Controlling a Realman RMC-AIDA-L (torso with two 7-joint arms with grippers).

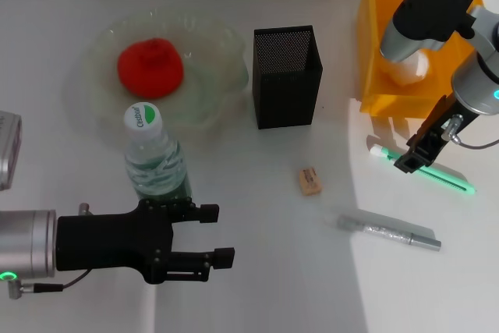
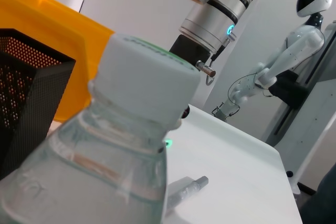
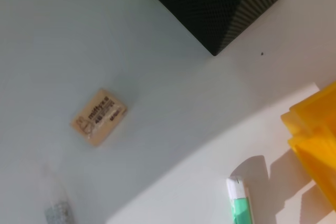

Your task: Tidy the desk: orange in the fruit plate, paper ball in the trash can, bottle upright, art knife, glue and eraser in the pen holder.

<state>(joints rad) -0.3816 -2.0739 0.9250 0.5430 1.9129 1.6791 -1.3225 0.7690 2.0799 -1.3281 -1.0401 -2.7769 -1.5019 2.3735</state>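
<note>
Bottle [image 1: 155, 155] upright on the worktop [image 1: 257, 271], just in front of the fruit plate [image 1: 214, 52], white cap on top. Left gripper [image 1: 210, 233] low beside the bottle's base, jaws wide open, holding nothing. Orange [image 1: 150, 66] inside the fruit plate. Pen holder [image 1: 287, 76] upright between the plate and the trash can [image 1: 374, 44]. Eraser [image 1: 309, 180] flat on the worktop in front of the pen holder, well apart from it. Silver art knife [image 1: 390, 231] near the front right. Green-and-white glue stick [image 1: 437, 175] under the right gripper [image 1: 413, 157], close to the trash can. Right jaws: cannot tell how far open, but holding nothing. White lump, perhaps the paper ball [image 1: 405, 72], inside the trash can.
</note>
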